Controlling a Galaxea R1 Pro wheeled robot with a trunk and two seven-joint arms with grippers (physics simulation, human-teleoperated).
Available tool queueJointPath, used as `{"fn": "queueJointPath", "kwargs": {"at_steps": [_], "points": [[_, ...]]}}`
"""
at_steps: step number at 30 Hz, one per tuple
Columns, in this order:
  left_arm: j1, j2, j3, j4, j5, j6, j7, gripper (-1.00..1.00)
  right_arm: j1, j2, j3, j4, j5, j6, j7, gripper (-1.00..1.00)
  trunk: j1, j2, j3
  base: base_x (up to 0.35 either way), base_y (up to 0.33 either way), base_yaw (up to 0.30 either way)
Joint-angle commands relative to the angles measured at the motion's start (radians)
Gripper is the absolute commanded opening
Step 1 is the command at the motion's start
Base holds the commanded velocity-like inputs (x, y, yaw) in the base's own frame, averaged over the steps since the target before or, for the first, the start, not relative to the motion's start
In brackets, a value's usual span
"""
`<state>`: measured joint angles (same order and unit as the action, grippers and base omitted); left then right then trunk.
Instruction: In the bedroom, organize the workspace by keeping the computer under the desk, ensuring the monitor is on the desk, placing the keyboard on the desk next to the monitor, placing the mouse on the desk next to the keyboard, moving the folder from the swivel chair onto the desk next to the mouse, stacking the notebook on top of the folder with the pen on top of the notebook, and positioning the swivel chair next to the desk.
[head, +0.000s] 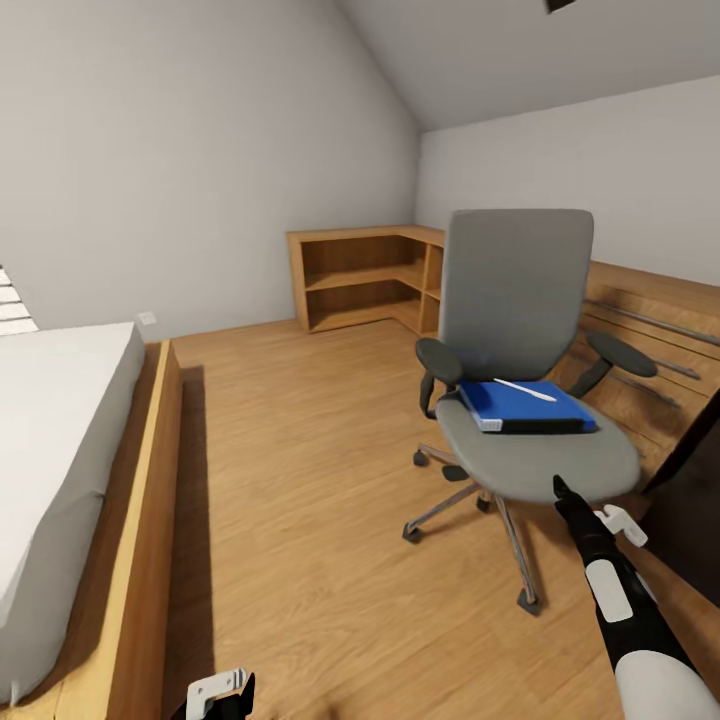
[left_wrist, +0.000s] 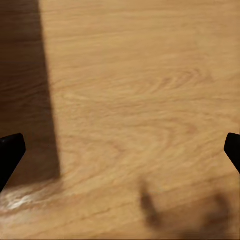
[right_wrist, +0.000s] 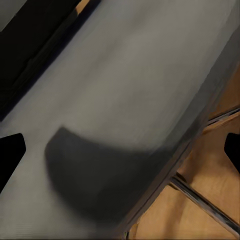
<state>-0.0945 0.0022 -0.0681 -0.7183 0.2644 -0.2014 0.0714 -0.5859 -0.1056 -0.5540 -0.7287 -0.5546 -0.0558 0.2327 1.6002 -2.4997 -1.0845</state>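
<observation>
On the swivel chair seat sits the blue folder, pen lying on top. Right gripper hovers over the seat's front edge, fingers spread wide. Left gripper hangs low over the floor, fingers wide too.

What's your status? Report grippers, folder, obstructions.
Both grippers open, empty: left over floor, right at swivel chair seat edge. Folder on seat, pen atop. Nothing blocking.

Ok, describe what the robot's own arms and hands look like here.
The right arm has a white rounded shell lower down, a black forearm with a white panel, and a white bracket at the wrist. The right hand ends in slim black fingers. The left hand shows a white bracket on black; its fingertips are black.
</observation>
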Motion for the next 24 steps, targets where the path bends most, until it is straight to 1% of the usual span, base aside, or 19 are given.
{"fn": "queueJointPath", "kwargs": {"at_steps": [1, 3, 10, 19, 24], "points": [[-0.001, 0.001, -0.006, 0.000, 0.006, -0.004, 0.007, 1.00, 0.000, 0.000, -0.001, 0.002, -0.010, -0.002, 0.007, 1.00, 0.000, 0.000, -0.001, 0.000, 0.000, 0.067], [-0.001, 0.001, -0.006, 0.000, 0.006, -0.004, 0.007, 1.00, 0.000, -0.001, -0.002, 0.001, -0.010, -0.002, 0.007, 1.00, 0.000, 0.000, -0.001, 0.000, -0.029, 0.035], [-0.001, 0.000, -0.006, 0.000, 0.006, -0.004, 0.007, 1.00, 0.000, -0.001, -0.002, 0.001, -0.010, -0.002, 0.007, 1.00, 0.000, 0.000, -0.001, 0.000, -0.184, 0.007], [-0.001, 0.001, -0.006, 0.000, 0.006, -0.004, 0.007, 1.00, -0.001, -0.001, -0.003, 0.002, -0.011, -0.002, 0.007, 1.00, 0.000, 0.000, -0.001, 0.003, -0.033, 0.001], [-0.001, 0.001, -0.006, 0.000, 0.006, -0.004, 0.007, 1.00, 0.000, -0.001, -0.003, 0.002, -0.010, -0.002, 0.007, 1.00, 0.000, 0.000, -0.001, 0.154, -0.096, 0.000]]}}
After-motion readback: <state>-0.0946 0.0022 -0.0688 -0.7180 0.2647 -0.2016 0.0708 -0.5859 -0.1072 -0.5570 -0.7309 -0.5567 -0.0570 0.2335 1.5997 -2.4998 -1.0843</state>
